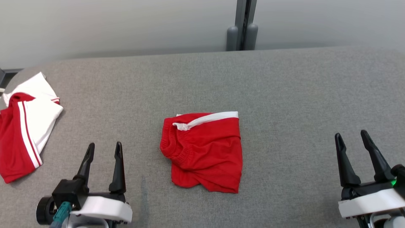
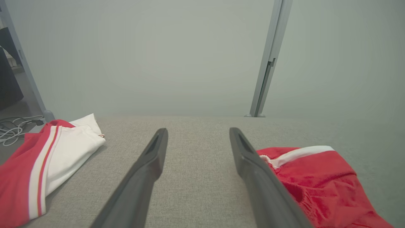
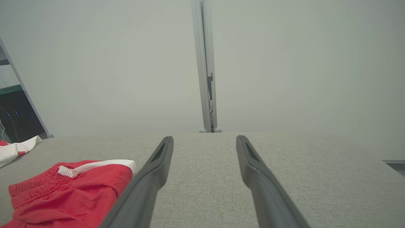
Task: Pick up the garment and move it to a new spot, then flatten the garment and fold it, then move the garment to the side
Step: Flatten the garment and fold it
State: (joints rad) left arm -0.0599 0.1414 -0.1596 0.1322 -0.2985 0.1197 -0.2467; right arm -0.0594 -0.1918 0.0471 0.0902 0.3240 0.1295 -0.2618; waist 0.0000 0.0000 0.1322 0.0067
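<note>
Left gripper (image 1: 105, 145): the two dark fingers (image 1: 118, 167) stand spread, tips apart, nothing between them. In the left wrist view bare grey cloth shows through the gap. The fingers point away from the robot toward the back wall (image 1: 126, 25), low over the table (image 1: 300, 95); cannot tell whether they touch it. Behind them a white wrist housing (image 1: 104, 209) sits at the lower left of the head view, with a teal connector (image 1: 61, 211) on its left side.

Right gripper (image 1: 351, 134): fingers likewise spread and empty, leaning slightly leftward in the head view. Its white housing sits at the lower right and carries a small green light (image 1: 393, 182).

Red shorts (image 1: 205, 155): they lie bunched on the grey padded table between the two grippers, near the middle, closer to the left gripper than to the right, touching neither. A white band runs along the far edge; the gathered elastic waist faces left. In the left wrist view the shorts lie just right of that gripper's right-hand finger, which hides part of their near edge. In the right wrist view they lie left of the left-hand finger.

Red-and-white garment (image 1: 25, 126): at the table's left edge, left of the left gripper, well apart from the shorts.

Behind the table a grey vertical post (image 1: 242, 25) stands against the pale wall.
</note>
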